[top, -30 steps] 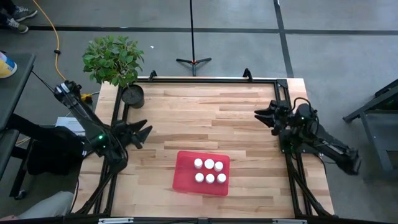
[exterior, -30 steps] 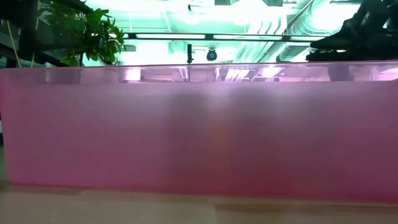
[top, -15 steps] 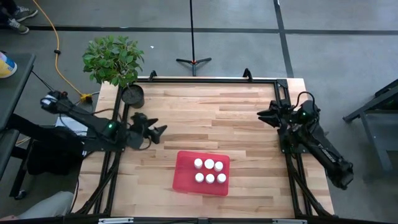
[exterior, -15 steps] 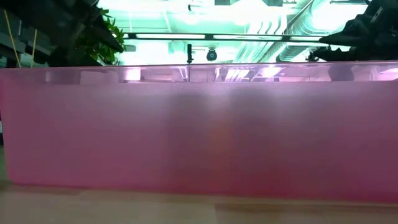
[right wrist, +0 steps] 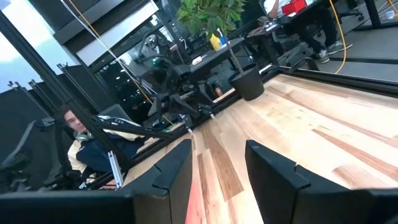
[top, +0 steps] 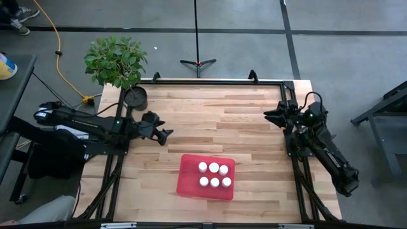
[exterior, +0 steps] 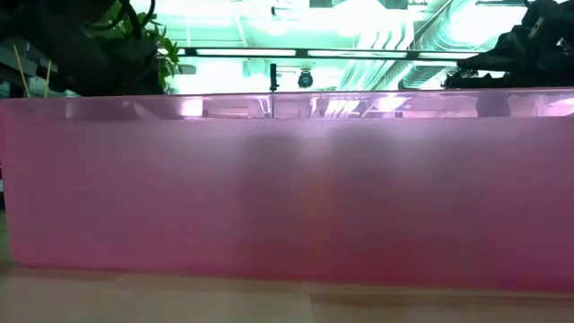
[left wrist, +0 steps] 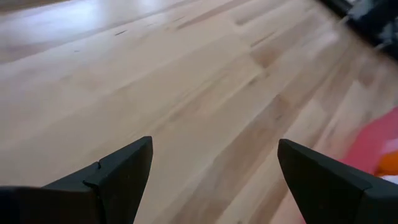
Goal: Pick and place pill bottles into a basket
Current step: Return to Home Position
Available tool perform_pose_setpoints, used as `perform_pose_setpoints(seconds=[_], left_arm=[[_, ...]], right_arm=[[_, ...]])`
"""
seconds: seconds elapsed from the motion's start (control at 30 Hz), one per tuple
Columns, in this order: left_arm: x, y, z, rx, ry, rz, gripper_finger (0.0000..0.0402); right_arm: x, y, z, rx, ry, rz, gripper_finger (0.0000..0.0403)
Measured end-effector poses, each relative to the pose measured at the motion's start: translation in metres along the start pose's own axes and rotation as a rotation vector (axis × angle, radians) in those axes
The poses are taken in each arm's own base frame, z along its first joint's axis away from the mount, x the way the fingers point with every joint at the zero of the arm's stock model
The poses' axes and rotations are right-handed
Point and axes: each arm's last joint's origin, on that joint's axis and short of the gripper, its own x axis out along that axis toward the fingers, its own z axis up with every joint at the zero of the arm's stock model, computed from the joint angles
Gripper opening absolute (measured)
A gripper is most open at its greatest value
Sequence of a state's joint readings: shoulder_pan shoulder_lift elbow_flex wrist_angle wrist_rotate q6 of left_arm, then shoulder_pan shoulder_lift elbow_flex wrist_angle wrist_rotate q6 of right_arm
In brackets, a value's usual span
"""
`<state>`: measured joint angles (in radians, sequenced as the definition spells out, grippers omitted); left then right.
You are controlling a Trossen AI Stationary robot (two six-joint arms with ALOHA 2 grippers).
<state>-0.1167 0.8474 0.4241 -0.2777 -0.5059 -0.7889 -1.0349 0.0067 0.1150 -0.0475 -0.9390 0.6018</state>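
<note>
The red tray (top: 189, 172) lies on the wooden table near its front edge, at the middle. Several pill bottles (top: 214, 175) with white caps stand inside it in two rows. My left gripper (top: 166, 135) is open and empty over the table, to the far left of the tray; its wrist view (left wrist: 214, 168) shows bare wood between its fingers and a corner of the tray (left wrist: 379, 143). My right gripper (top: 266, 118) is open and empty at the table's right side; it also shows in its wrist view (right wrist: 219, 167). In the low view the tray's wall (exterior: 287, 188) fills the picture.
A dark round plant pot (top: 135, 97) stands at the table's far left corner, with a leafy plant (top: 116, 60) growing in it. A black frame (top: 210, 81) runs around the table. A person (right wrist: 81, 143) sits beyond the table's left side.
My left gripper has gone toward the table's right edge, farther in over the wood, as its arm has stretched out low and level. It stays open. The tray and bottles have kept still.
</note>
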Motion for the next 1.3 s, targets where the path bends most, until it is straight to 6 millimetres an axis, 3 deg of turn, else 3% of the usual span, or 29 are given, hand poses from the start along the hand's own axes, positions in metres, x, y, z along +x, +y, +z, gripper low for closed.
perform_pose_setpoints(seconds=[0.2,0.4,0.5,0.77,0.93,1.3], left_arm=[[0.001,0.006,-0.003,0.060,0.016,0.067,0.0379],[-0.010,-0.009,0.009,0.364,-0.261,0.133,0.0379],[-0.019,-0.011,0.010,0.413,-0.318,0.039,0.0379],[-0.023,0.019,-0.030,0.273,-0.486,-0.265,0.0379],[-0.036,0.023,-0.031,0.343,-0.640,-0.483,0.0379],[-0.040,0.031,-0.038,0.361,-0.556,-0.579,0.0379]], right_arm=[[0.000,0.000,-0.001,0.001,0.003,-0.004,0.0140],[0.000,-0.001,0.000,-0.009,0.000,-0.009,0.0140],[0.000,-0.001,0.000,-0.012,0.000,-0.009,0.0140],[0.000,-0.001,-0.001,-0.012,0.002,-0.011,0.0140],[0.000,-0.001,-0.001,-0.008,0.005,-0.012,0.0140],[0.000,-0.001,-0.001,-0.024,0.004,-0.008,0.0140]])
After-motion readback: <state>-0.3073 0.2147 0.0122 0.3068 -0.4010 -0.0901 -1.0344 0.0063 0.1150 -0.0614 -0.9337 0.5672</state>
